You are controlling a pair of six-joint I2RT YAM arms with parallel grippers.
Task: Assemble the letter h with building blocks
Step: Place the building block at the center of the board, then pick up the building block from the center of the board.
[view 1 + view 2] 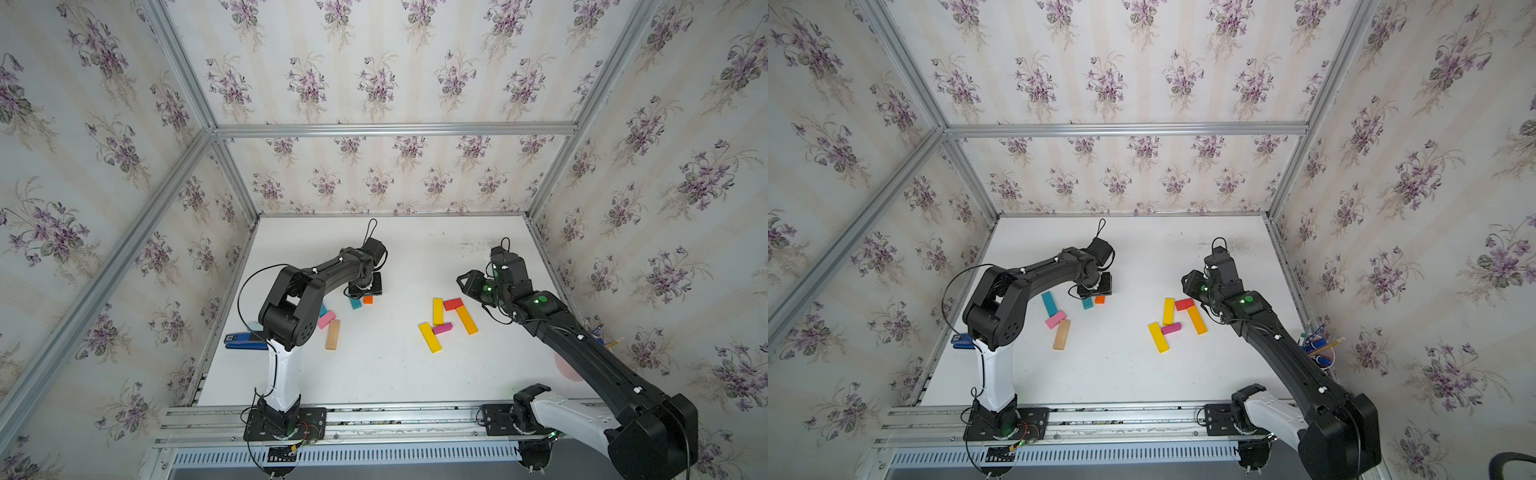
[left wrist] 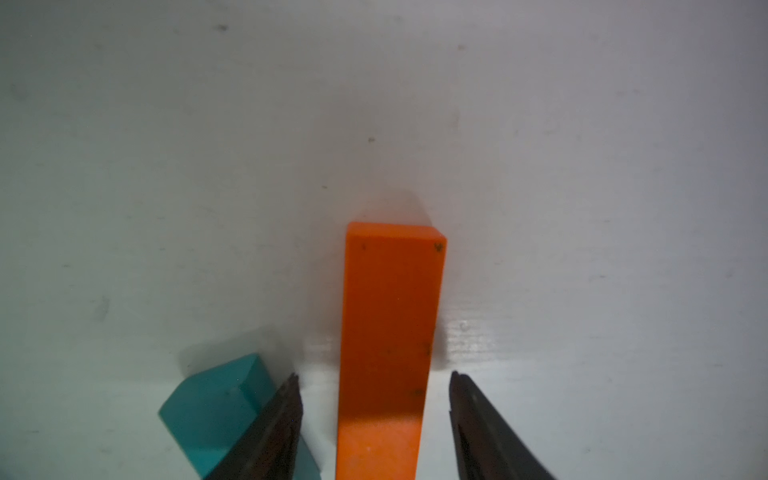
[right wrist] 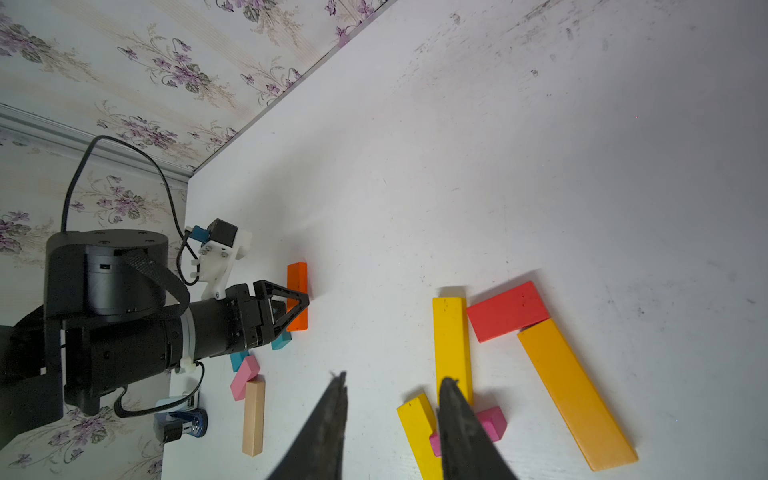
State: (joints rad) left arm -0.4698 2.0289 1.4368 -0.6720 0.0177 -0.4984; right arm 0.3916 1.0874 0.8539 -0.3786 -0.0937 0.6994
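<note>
In the left wrist view my left gripper (image 2: 375, 375) is open and straddles an orange block (image 2: 390, 324) that rests on the white table, with a gap on each side. A short teal block (image 2: 220, 411) lies just outside one finger. In a top view this gripper (image 1: 365, 291) points down over the orange block (image 1: 368, 299). Toward the right lie two yellow blocks (image 1: 437, 311) (image 1: 429, 337), a red block (image 1: 453, 304), an amber block (image 1: 467, 320) and a magenta block (image 1: 441, 329). My right gripper (image 3: 392, 378) hangs open and empty above them.
Pink (image 1: 326, 319), plain wood (image 1: 333, 334) and long teal (image 1: 1049, 304) blocks lie by the left arm's elbow. A blue stapler (image 1: 243, 340) sits at the table's left edge. A pink cup of pens (image 1: 1318, 349) stands at the right edge behind the right arm.
</note>
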